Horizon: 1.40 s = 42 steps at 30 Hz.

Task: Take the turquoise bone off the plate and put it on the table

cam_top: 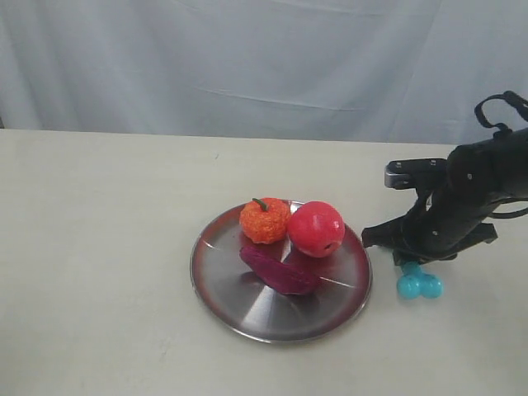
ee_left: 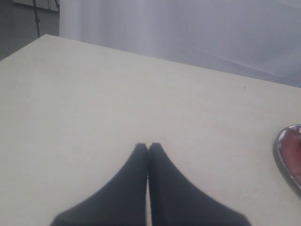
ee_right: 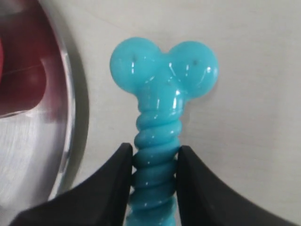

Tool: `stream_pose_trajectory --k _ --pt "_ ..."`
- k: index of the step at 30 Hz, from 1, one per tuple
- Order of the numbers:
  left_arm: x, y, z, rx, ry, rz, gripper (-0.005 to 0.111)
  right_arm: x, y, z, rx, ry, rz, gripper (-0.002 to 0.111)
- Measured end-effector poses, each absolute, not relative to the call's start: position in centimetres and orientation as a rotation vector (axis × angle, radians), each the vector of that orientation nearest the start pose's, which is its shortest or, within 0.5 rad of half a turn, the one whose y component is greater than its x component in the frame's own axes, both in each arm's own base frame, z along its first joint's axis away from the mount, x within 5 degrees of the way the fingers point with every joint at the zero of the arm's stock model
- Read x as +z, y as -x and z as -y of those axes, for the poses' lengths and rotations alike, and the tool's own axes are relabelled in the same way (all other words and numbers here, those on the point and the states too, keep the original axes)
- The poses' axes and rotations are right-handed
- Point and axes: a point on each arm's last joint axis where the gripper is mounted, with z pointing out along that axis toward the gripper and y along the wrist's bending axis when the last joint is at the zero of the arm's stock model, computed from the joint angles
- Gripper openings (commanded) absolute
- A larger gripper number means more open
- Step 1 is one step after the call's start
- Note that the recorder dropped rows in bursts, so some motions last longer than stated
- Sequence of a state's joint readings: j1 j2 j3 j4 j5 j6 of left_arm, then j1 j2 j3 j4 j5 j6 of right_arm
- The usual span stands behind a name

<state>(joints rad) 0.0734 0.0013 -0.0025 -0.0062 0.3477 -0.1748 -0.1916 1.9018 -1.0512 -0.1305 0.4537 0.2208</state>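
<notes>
STATE: your right end effector (ee_right: 155, 153) grips the turquoise bone (ee_right: 164, 70) by its ribbed shaft | WHERE: bone just beside the plate (cam_top: 219, 280) rim, over the bench (cam_top: 99, 247) | RISK: if you release, it may roll against the rim

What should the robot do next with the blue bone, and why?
Probably set it gently down and open the right gripper. The gripper is clamped on the ribbed shaft of the turquoise bone, which is over the bare table, just beside the plate and clear of its rim. Letting go there should finish the job.
</notes>
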Motion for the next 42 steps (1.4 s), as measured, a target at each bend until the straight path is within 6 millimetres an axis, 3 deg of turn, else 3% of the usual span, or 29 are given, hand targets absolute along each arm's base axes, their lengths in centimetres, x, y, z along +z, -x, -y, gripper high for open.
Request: stream_pose_trajectory --k 11,17,27,31,36,42 --pt "18.3 -5.3 -0.4 -0.077 0.230 -1.816 0.000 12.5 -35.0 7.3 -0.100 -0.425 -2.774 0.012" --pt "18.3 -5.3 -0.4 -0.077 0.230 -1.816 0.000 12.4 -35.0 7.3 -0.100 -0.426 -2.779 0.042" --pt "18.3 -5.3 -0.4 -0.077 0.230 -1.816 0.000 12.5 -34.9 7.3 -0.103 -0.430 -2.794 0.049" --pt "18.3 -5.3 -0.4 -0.077 0.230 -1.816 0.000 15.3 -35.2 7.5 -0.117 -0.440 -2.784 0.049" --pt "18.3 -5.3 -0.4 -0.077 0.230 -1.816 0.000 22.2 -34.8 7.6 -0.138 -0.454 -2.706 0.049" --pt "18.3 -5.3 -0.4 -0.077 0.230 -1.816 0.000 30.2 -31.2 7.0 -0.152 -0.459 -2.591 0.049"
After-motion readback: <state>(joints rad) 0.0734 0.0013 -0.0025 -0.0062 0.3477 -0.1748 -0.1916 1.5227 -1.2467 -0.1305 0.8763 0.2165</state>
